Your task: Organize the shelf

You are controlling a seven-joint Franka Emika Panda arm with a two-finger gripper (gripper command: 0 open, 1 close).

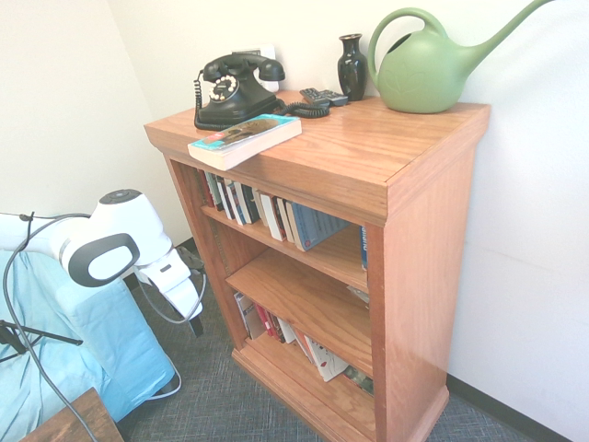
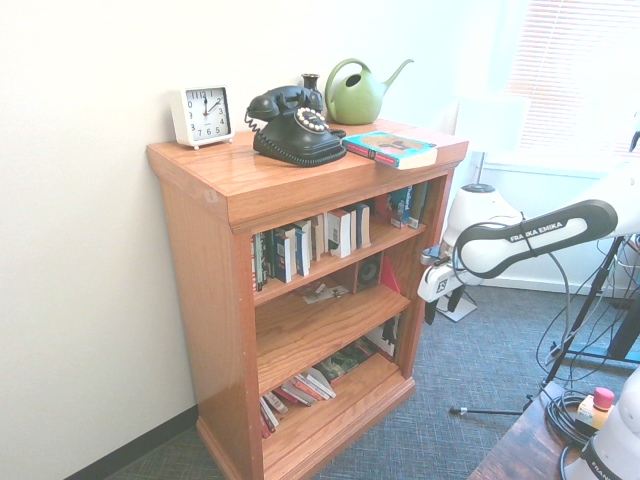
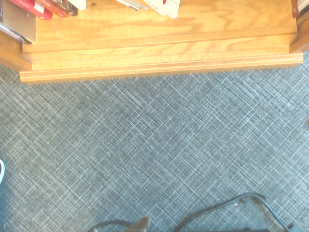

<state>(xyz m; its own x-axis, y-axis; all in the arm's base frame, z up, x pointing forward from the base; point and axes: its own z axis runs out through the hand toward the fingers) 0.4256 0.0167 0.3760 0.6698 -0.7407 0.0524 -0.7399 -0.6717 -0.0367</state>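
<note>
The reddish-orange wooden shelf [image 1: 368, 157] stands on grey woven carpet [image 3: 154, 145] against a white wall. On its top: a black rotary telephone [image 1: 235, 87], a green watering can [image 1: 428, 64], a paperback book [image 1: 244, 140]. Rows of books [image 2: 305, 245] fill its upper level. Beside it, the end effector [image 1: 195, 322] hangs wide, empty.

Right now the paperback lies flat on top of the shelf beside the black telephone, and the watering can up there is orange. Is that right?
Not quite. The watering can is green, not orange, as the first exterior view shows. The rest holds: the paperback lies flat on top of the shelf beside the black telephone.
</note>
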